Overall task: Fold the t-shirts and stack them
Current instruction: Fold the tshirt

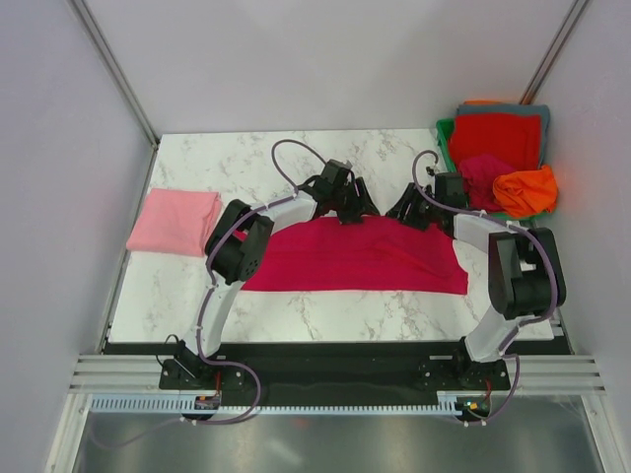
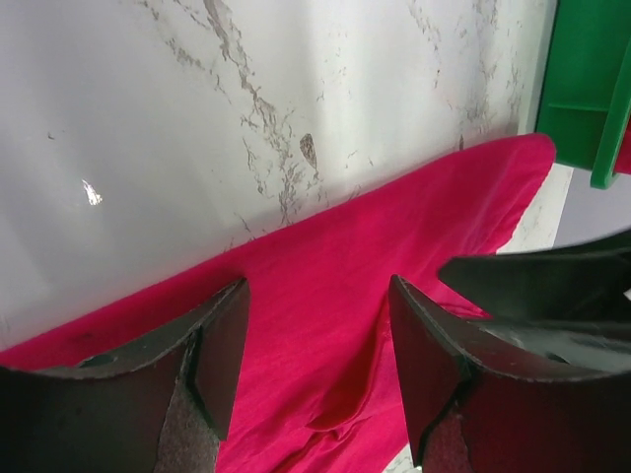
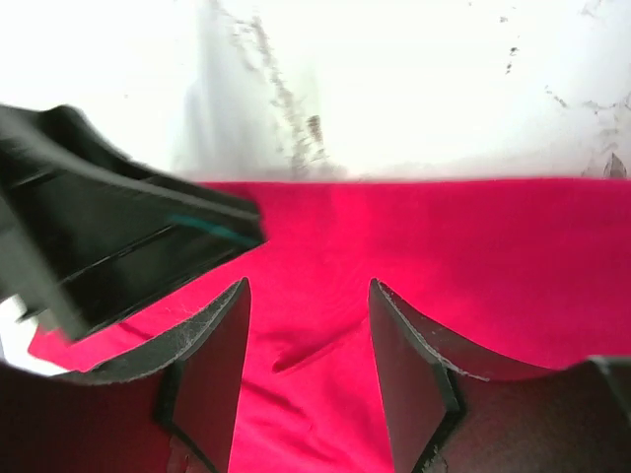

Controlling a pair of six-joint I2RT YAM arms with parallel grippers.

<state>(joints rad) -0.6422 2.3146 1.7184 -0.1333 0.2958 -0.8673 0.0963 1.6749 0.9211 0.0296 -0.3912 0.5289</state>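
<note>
While both arms reach out from the near edge of the desk (image 1: pixel 246 163), a crimson shirt (image 1: pixel 365 256) lies spread across the middle of the marble, wide from side to side with a straight near hem. Both claws hang over its far edge, close together and angled toward each other. The left claw (image 1: pixel 347 204) has its fingers (image 2: pixel 212 345) spread. Cloth lies flat beneath the gap, and I see nothing pinched between them. The right claw (image 1: pixel 409 209) is spread too, fingers (image 3: pixel 409 365) apart over the fabric, with a small wrinkle showing in the gap. From each wrist view the other claw pokes in at the side, just beside its partner.

Off to the left, apart from the crimson one, a pink shirt (image 1: pixel 173 222) sits folded into a neat rectangle at the desk's edge. At the far right corner stands a green bin (image 1: pixel 446 133) heaped with more shirts: a red shirt (image 1: pixel 496 138) on top, a grey shirt (image 1: pixel 518 110) behind it, a magenta shirt (image 1: pixel 483 175) in front, and a bunched orange shirt (image 1: pixel 527 189) at the near right.
</note>
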